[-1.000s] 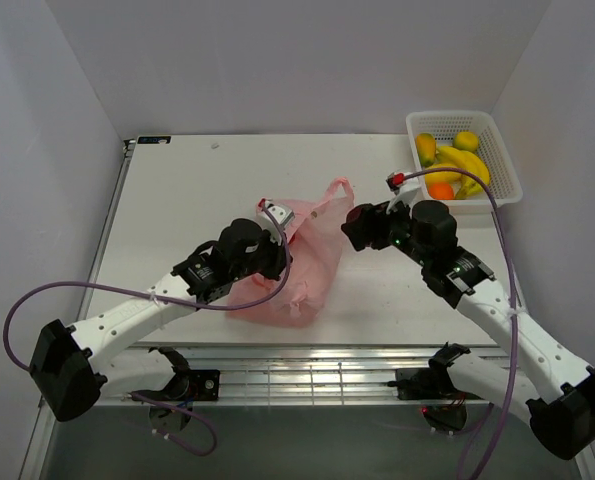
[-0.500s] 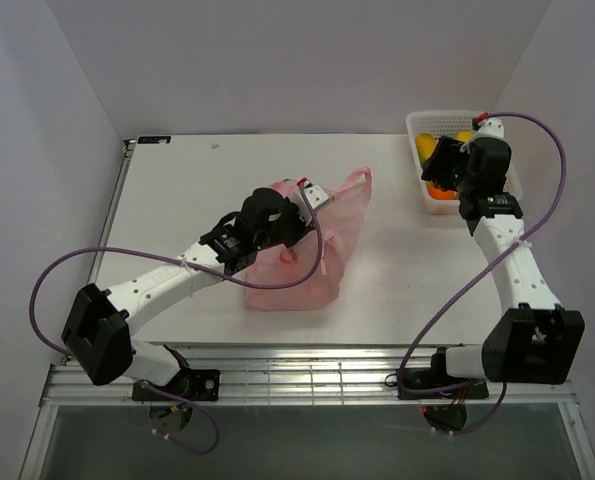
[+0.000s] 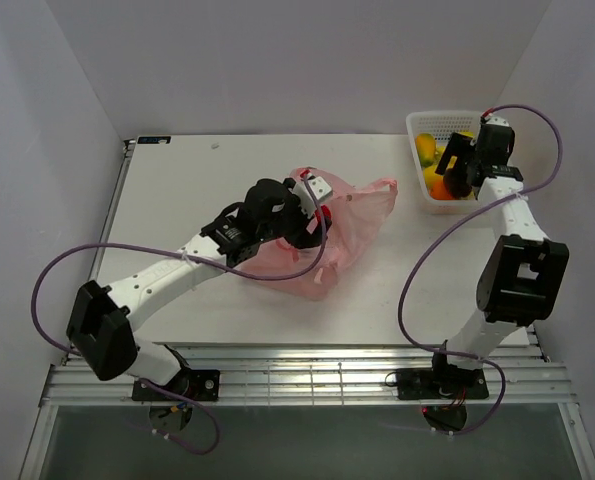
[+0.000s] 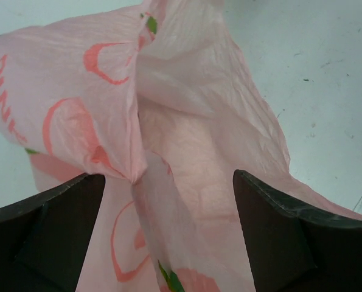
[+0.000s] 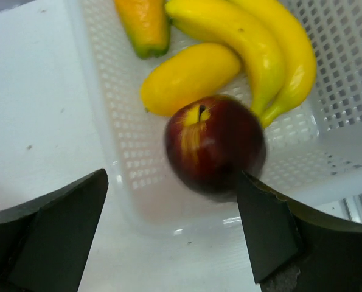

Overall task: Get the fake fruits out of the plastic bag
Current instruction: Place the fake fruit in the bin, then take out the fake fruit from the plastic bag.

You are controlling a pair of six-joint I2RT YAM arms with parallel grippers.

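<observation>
The pink plastic bag [image 3: 352,228] lies crumpled mid-table, its peach-printed folds [image 4: 187,115] filling the left wrist view. My left gripper [image 3: 312,215] sits over the bag's top, open, with a loose fold of bag [image 4: 135,182] standing between the fingers. A red fruit shows inside the bag. My right gripper [image 3: 455,172] hangs open over the white mesh basket [image 3: 439,116]. A dark red apple [image 5: 214,143], blurred, is just past the fingertips inside the basket, free of the jaws [image 5: 171,176]. Yellow bananas [image 5: 272,42], a yellow fruit [image 5: 190,76] and an orange-green fruit [image 5: 144,24] lie beside it.
The basket stands at the table's back right corner, close to the right wall. Purple cables loop off both arms. The left arm stretches diagonally from the near left across to the bag.
My right arm swung from the bag to the basket and let the apple go. My left gripper dragged the bag's top rightward, then opened.
</observation>
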